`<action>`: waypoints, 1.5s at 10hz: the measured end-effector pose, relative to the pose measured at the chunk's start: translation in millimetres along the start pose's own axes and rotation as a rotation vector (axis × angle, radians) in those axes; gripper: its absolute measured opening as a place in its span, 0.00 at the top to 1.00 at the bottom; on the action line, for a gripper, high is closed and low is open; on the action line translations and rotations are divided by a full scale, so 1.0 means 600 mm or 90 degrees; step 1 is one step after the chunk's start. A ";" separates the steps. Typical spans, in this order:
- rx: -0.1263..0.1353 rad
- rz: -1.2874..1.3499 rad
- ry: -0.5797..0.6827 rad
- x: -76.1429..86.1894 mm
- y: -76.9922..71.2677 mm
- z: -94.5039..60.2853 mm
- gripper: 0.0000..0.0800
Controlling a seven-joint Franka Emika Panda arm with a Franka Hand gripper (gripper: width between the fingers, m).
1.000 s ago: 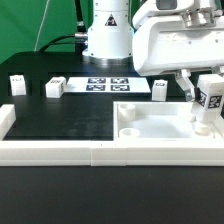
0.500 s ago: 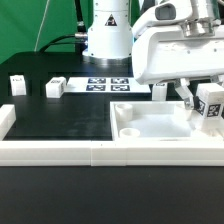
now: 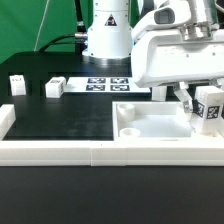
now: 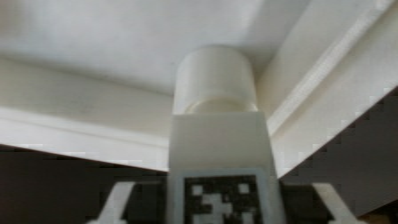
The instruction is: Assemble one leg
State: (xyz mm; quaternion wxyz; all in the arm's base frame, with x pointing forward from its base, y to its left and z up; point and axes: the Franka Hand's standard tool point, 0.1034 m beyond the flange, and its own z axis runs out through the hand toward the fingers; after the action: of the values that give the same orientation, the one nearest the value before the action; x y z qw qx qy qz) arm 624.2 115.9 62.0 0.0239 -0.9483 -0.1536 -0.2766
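Leg [image 3: 209,106] in tool [image 3: 206,98]; 3 legs [image 3: 16,84] [image 3: 53,87] well apart.

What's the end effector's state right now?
End effector: closed, holding the leg.

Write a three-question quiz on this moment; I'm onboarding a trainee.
1. True or false: the gripper holds a small white tagged block leg.
2. How many loose legs stand on the black mat, on the exterior view's left of the marker board?
3. The held leg is over: A) the marker board; B) the large flat white square panel; C) the black mat.
Key: 1 true; 2 two; 3 B.
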 end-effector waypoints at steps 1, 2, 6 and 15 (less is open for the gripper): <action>0.000 0.000 0.000 0.000 0.000 0.000 0.63; 0.000 0.000 0.000 0.000 0.000 0.000 0.42; 0.000 0.000 0.000 0.000 0.000 0.000 0.19; 0.029 0.008 -0.096 0.011 -0.014 -0.021 0.19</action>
State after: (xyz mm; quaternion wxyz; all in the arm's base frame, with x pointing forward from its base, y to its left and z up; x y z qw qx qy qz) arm 620.2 124.3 76.1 0.0353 -0.9667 -0.1552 -0.2004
